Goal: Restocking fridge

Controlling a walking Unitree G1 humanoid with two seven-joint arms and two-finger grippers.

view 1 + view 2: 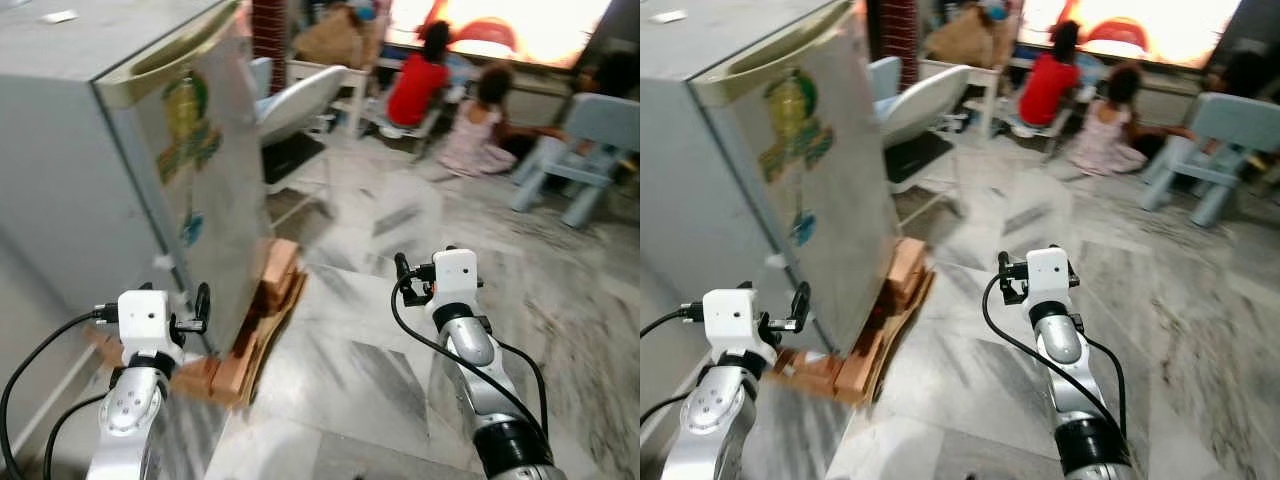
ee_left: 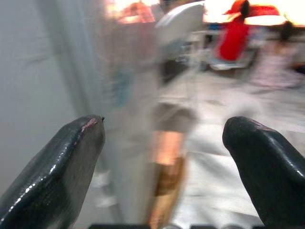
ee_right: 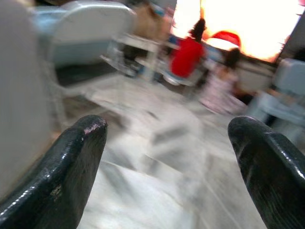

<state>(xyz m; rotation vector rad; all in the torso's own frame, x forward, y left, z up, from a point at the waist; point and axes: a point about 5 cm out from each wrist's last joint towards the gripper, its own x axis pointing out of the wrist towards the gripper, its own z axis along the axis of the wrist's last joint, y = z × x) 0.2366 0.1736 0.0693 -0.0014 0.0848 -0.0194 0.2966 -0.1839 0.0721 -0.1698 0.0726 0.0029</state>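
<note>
A small grey fridge (image 1: 195, 190) stands at my left with its door shut. Green and blue stickers mark the door front. My left gripper (image 1: 178, 300) is raised close to the door's lower edge, and its fingers (image 2: 71, 157) stand wide apart with nothing between them. My right gripper (image 1: 425, 262) is held out over the marble floor to the right of the fridge. It is open too and holds nothing (image 3: 167, 143). The views are blurred.
Brown cardboard and wooden blocks (image 1: 262, 325) lie under the fridge's front. A white reclined seat (image 1: 300, 98) stands behind it. Two persons (image 1: 418, 82) sit further back by a bright screen, with a pale blue chair (image 1: 592, 135) at the right. Marble floor (image 1: 360, 360) stretches ahead.
</note>
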